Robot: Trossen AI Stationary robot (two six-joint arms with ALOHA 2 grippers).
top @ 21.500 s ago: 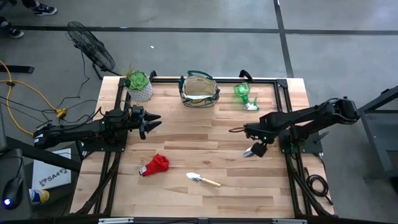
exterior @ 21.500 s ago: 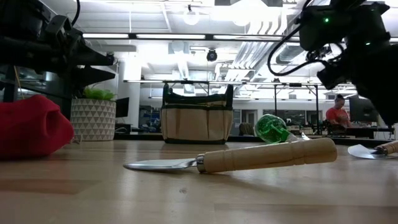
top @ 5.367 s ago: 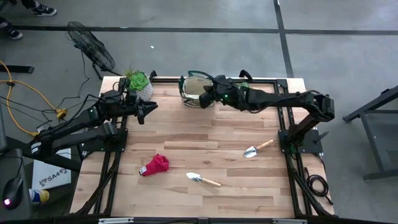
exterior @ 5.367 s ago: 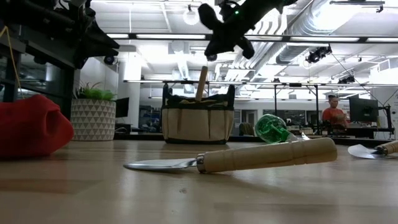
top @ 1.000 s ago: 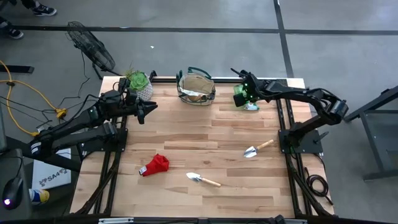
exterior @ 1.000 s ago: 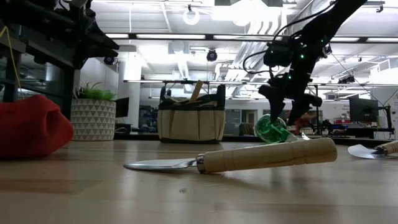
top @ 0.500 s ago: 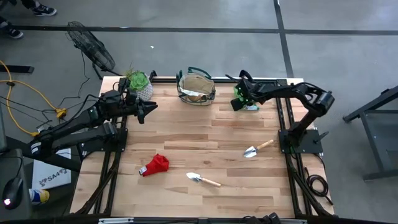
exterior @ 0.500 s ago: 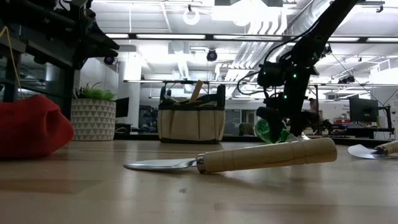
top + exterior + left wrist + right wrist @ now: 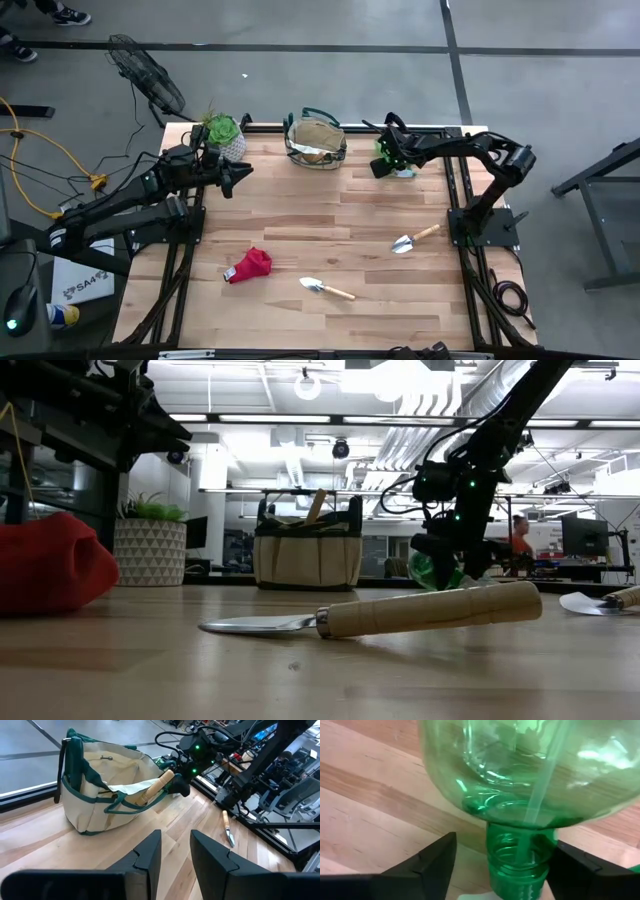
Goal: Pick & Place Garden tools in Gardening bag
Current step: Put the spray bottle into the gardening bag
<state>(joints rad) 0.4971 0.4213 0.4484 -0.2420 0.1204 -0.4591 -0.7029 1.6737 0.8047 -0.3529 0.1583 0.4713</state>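
Observation:
The translucent green plastic piece point(image 9: 392, 149) lies on the table near its far right corner and also shows in the low view point(image 9: 428, 573). My right gripper point(image 9: 504, 845) is open and down at it, one finger on each side of its neck. The beige gardening bag point(image 9: 317, 142) stands at the far edge with a trowel's wooden handle point(image 9: 315, 506) sticking out. My left gripper point(image 9: 238, 175) is open and empty, hovering left of the bag. Two trowels point(image 9: 413, 240) point(image 9: 325, 289) and the red cloth point(image 9: 250, 265) lie on the table. No shears show. My right gripper's fingers stand to either side of the green piece's neck point(image 9: 520, 865). There is a gap at one finger point(image 9: 437, 862), and the other finger point(image 9: 577, 867) is right against the neck. I cannot tell whether it touches. The piece lies on the table.
A green plant in a white pot point(image 9: 224, 138) stands at the far left corner, close to my left gripper. A black frame rail point(image 9: 440, 128) runs along the far edge behind the green piece. Bare wood lies in the table's middle point(image 9: 320, 215).
My right gripper has gone down and a little left and toward the table's far edge, onto the green plastic piece, and now stands around it. In the last half second it has kept almost still.

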